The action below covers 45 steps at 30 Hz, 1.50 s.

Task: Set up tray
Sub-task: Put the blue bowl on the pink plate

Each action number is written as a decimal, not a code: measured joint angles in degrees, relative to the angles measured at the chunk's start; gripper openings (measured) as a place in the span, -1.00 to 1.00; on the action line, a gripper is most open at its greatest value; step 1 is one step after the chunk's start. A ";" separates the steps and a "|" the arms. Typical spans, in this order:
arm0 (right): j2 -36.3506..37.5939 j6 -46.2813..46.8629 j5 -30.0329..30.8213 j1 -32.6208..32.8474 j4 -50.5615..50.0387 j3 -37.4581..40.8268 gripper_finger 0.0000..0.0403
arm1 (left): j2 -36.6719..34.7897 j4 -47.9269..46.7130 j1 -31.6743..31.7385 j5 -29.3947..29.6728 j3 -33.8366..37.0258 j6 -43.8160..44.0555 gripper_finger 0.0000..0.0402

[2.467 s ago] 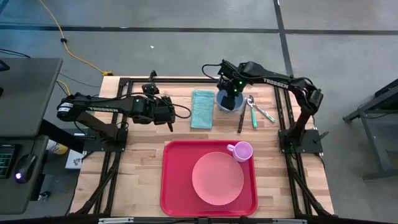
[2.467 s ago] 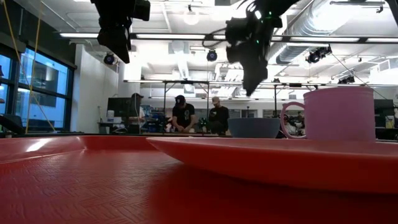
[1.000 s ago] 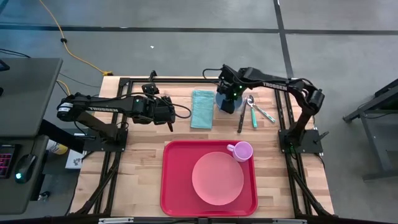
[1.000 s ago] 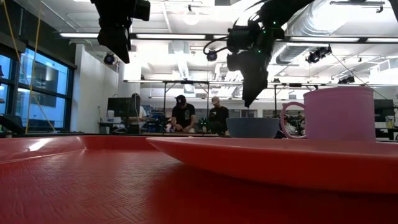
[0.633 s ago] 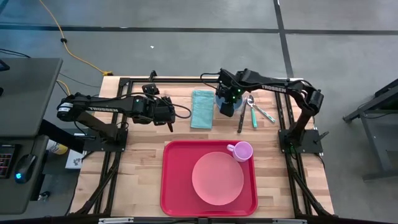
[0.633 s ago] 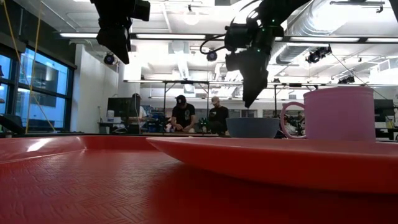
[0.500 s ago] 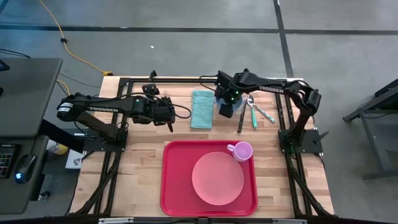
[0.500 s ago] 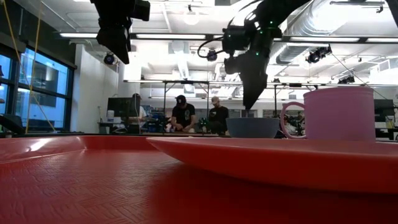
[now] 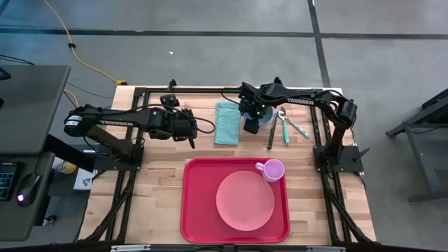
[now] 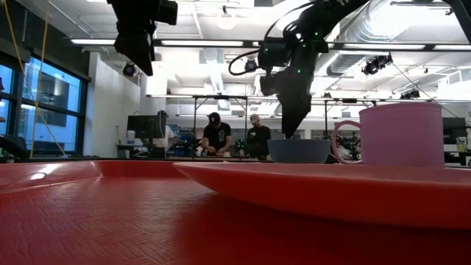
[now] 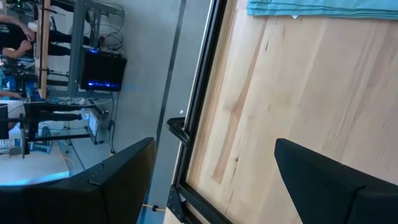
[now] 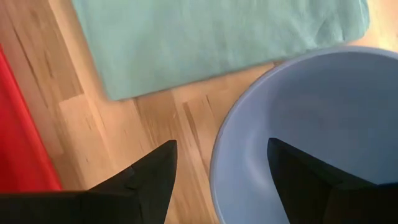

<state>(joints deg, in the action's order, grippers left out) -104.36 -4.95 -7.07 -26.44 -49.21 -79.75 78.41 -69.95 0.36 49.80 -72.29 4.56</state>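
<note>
The tray (image 9: 192, 203) is lying flat on the desk (image 9: 157, 182), at the near edge and a little toward the right arm's side. It is a large, bright red rectangle of plastic with rounded corners and a raised rim, and its long sides are running from side to side. A round pink plate (image 9: 244, 200) is sitting in its middle, taking up most of the floor, and a pink mug (image 9: 273, 169) is standing in the far corner on the right arm's side, just beside the plate. From the low view, the tray's floor (image 10: 110, 221) is showing a fine woven texture.
</note>
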 joint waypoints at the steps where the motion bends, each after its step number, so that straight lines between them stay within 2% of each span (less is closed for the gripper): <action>1: 0.00 0.00 0.00 0.00 -0.02 0.00 0.14 | 0.00 0.00 0.00 0.00 0.00 0.00 0.81; 9: -0.15 0.44 0.35 -0.02 0.51 0.00 0.14 | 0.00 0.00 -0.01 0.04 0.00 0.00 0.81; 17: -4.13 0.00 0.61 0.37 2.33 0.00 0.13 | -0.01 0.01 -0.01 0.09 0.02 0.00 0.81; 21: -4.68 -0.14 3.19 0.37 3.97 0.02 0.07 | -0.02 -0.07 -0.01 0.11 0.02 0.00 0.81; 28: -4.66 -0.31 4.13 0.20 4.54 0.00 -0.26 | 0.00 -0.13 0.00 0.19 0.02 0.00 0.81; 37: -4.66 -1.40 3.75 0.20 4.06 0.00 -0.92 | -0.02 -0.17 0.00 0.24 0.02 -0.02 0.81; 45: -4.59 -3.08 3.08 0.62 1.96 -0.07 -0.99 | -0.02 -0.22 0.00 0.24 0.02 -0.02 0.81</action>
<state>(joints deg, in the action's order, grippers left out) -108.95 -8.03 -3.99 -25.82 -47.25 -79.81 78.39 -70.17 0.36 50.04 -72.27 4.54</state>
